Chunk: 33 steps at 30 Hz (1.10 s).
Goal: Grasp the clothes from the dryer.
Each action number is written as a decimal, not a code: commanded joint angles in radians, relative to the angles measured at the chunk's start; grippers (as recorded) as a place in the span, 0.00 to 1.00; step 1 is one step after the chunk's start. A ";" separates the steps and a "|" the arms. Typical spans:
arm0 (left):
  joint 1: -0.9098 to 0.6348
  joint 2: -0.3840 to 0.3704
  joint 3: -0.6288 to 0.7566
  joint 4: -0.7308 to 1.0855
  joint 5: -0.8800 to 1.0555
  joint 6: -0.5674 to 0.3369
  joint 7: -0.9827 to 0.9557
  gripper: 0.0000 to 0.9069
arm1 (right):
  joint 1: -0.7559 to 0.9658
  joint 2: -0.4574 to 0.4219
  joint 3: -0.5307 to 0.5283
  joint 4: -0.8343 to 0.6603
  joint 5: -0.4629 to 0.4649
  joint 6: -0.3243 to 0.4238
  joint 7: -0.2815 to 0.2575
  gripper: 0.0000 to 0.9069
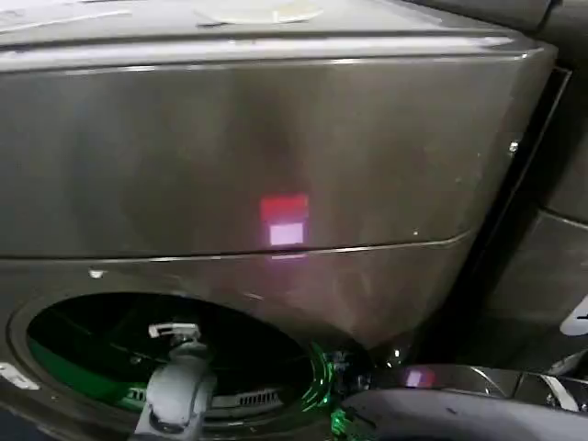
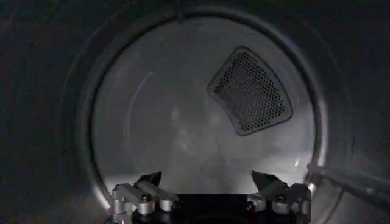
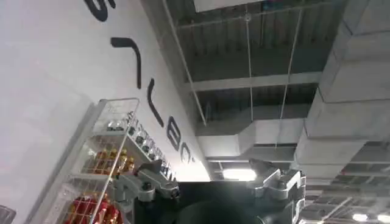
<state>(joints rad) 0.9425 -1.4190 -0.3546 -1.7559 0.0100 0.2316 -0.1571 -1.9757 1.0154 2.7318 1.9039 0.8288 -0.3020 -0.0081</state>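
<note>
Dim and soft-focused up front: the dryer (image 1: 276, 156) shows smeared reflections and a glowing red-pink light (image 1: 284, 220), blurred at its edges. Green glow rims the porthole (image 1: 165, 358). Inside, the drum is murky, faintly lit. A ceiling lamp (image 3: 239, 174) glares, blown out.

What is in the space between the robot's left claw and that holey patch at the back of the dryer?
Nothing. In the left wrist view, the open left gripper faces the perforated vent across bare drum wall, with no cloth lying there.
</note>
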 commanded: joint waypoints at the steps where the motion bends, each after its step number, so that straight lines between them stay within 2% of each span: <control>1: -0.215 -0.007 0.003 0.265 -0.001 -0.010 0.000 1.00 | 0.000 -0.002 0.008 -0.004 0.001 -0.003 -0.008 1.00; 11: -0.478 -0.037 0.015 0.686 0.043 -0.094 0.073 1.00 | 0.010 0.000 0.007 -0.020 0.001 -0.004 -0.009 1.00; 14: -0.544 -0.029 0.023 0.783 0.061 -0.084 0.172 1.00 | 0.010 0.001 0.007 -0.023 0.002 -0.004 -0.009 1.00; 18: -0.669 -0.018 0.027 0.956 0.122 -0.127 0.329 1.00 | 0.010 -0.001 0.007 -0.029 0.003 -0.004 -0.009 1.00; 23: -0.748 0.014 0.081 1.094 0.251 -0.155 0.570 1.00 | 0.011 0.000 0.007 -0.026 0.008 -0.005 -0.009 1.00; 26: -0.802 0.018 0.114 1.183 0.337 -0.175 0.644 1.00 | 0.009 -0.001 0.009 -0.025 0.012 -0.005 -0.010 1.00; 30: -0.890 0.020 0.179 1.327 0.392 -0.245 0.742 1.00 | 0.004 -0.004 0.014 -0.026 0.021 -0.005 -0.010 1.00; 31: -0.920 0.022 0.197 1.363 0.396 -0.309 0.794 1.00 | 0.003 -0.004 0.015 -0.027 0.022 -0.006 -0.011 1.00; 33: -0.960 0.023 0.231 1.394 0.375 -0.333 0.866 1.00 | 0.002 -0.004 0.015 -0.026 0.023 -0.006 -0.011 1.00</control>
<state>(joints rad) 0.1638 -1.4023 -0.2273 -0.6222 0.3029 0.0315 0.4196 -1.9733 1.0118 2.7462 1.8770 0.8507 -0.3078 -0.0186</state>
